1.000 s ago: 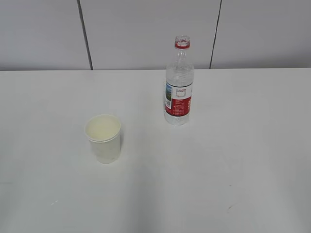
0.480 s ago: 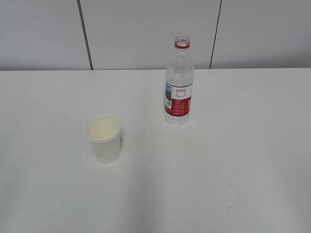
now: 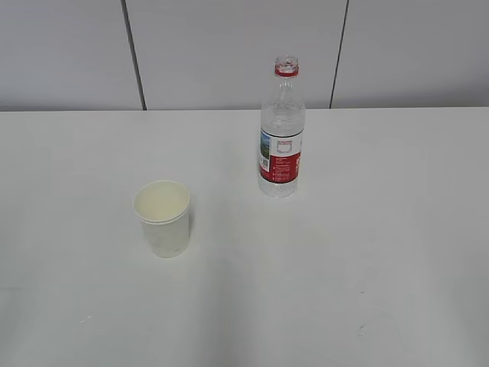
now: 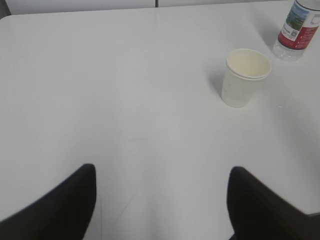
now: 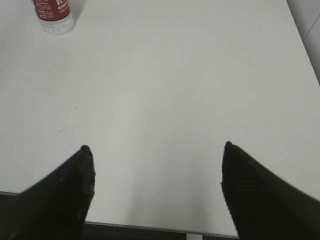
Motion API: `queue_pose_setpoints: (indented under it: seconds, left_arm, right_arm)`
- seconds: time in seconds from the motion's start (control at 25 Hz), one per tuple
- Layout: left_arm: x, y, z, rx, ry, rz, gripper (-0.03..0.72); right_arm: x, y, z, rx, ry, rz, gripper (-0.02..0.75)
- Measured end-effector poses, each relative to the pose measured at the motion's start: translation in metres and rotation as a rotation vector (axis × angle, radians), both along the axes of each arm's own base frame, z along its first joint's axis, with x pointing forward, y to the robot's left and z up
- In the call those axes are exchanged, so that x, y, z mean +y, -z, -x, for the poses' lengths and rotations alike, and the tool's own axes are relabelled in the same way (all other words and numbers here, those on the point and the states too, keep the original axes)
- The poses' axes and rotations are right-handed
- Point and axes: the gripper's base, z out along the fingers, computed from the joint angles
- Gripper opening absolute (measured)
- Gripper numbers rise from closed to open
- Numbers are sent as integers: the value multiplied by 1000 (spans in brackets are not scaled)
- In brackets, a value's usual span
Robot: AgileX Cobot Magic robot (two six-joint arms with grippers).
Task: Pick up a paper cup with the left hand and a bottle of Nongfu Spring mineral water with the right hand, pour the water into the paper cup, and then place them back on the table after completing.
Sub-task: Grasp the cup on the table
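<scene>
With fingers spread wide and holding nothing, the left hand (image 4: 160, 200) and the right hand (image 5: 157, 192) wait at the near table (image 3: 367, 252) edge, well apart from the upright paper cup (image 3: 162, 217) and, farther back, the uncapped bottle (image 3: 281, 131), both free for grasping.
</scene>
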Motion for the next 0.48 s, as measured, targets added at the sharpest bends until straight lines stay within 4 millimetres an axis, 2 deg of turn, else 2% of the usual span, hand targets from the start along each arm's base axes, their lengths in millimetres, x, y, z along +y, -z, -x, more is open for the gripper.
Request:
queue_pose_setpoints:
  seconds: [0.32,0.48]
  left_arm:
    - [-1,0,0,-1,5,7,501]
    - [-4,-19,0,-151,25,55,501]
  right_arm:
    - [1,0,0,-5,-9,-13,587]
    - [4,-15,-3,-144,-34,-33,587]
